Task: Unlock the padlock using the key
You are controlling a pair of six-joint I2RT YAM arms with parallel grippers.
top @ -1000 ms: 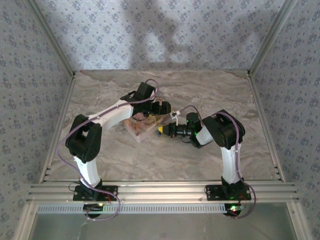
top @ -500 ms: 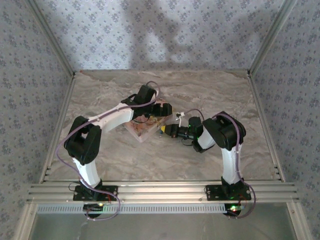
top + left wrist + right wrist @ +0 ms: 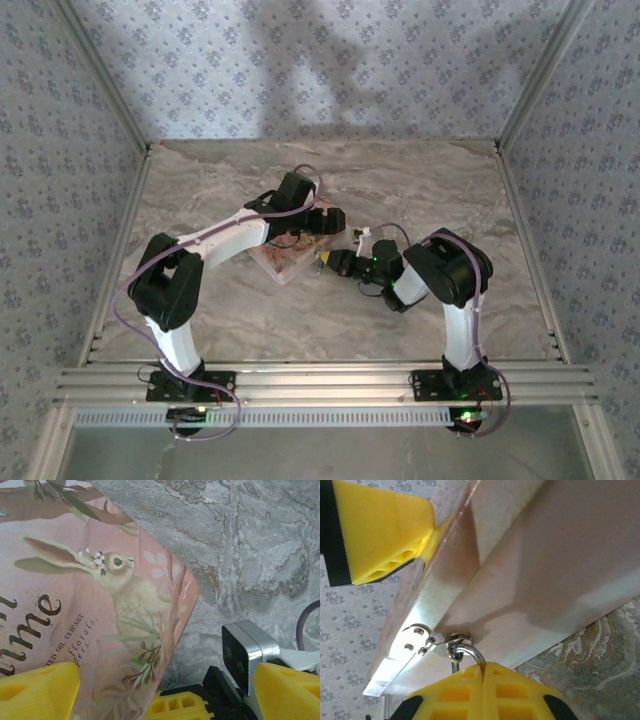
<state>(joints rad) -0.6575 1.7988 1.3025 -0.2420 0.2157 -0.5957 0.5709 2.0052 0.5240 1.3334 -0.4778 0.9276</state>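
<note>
The pink pictured box (image 3: 100, 605) lies on the marble table, its side wall (image 3: 555, 565) right in front of my right wrist camera. My right gripper (image 3: 482, 671) is shut on the padlock. Only the lock's silver shackle (image 3: 469, 651) shows, hooked through the box's metal hasp ring (image 3: 457, 640); its blue body is hidden below the fingertips. My left gripper (image 3: 167, 680) stands open over the box's right corner, one yellow finger (image 3: 40, 687) over the lid, the other (image 3: 287, 690) off its edge. From above, the left gripper (image 3: 322, 228) and right gripper (image 3: 330, 261) meet at the box (image 3: 285, 258).
The right gripper's yellow finger (image 3: 182, 705) and a silver-and-black block (image 3: 245, 650) on that arm crowd the space between my left fingers. The left gripper's finger (image 3: 380, 530) hangs by the box's upper edge. Patterned walls enclose the table (image 3: 450, 190) on three sides.
The right arm has pushed its wrist leftward toward the box while the gripper stays at the box's right edge. The left gripper has barely moved over the box.
</note>
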